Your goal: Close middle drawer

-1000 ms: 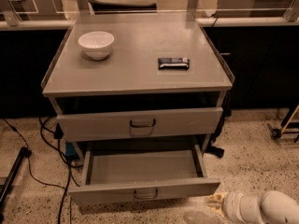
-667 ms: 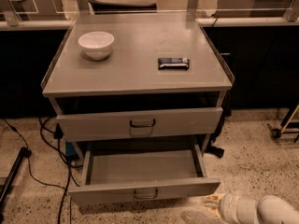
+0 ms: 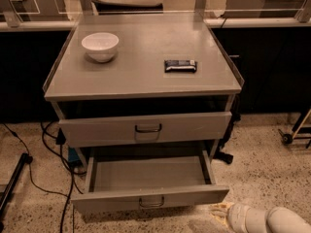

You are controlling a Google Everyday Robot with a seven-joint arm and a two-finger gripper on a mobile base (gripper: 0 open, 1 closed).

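The middle drawer [image 3: 150, 198] is the low grey one with a small dark loop handle [image 3: 151, 202]. It is pulled far out of the cabinet and its inside looks empty. My gripper [image 3: 219, 210] is at the bottom right of the view, low over the floor. It is just right of and below the drawer front's right corner. The white arm [image 3: 265, 220] runs off to the right behind it. I cannot tell whether the gripper touches the drawer.
Above it, the taller drawer [image 3: 146, 128] stands slightly out. The cabinet top [image 3: 141, 84] holds a white bowl [image 3: 100, 46] and a dark snack bar [image 3: 180, 65]. Black cables [image 3: 53, 152] lie on the speckled floor at left. A wheeled stand [image 3: 294, 132] is at right.
My arm and gripper have crept a little to the left, toward the right corner of the open drawer's front. The drawers have not moved.
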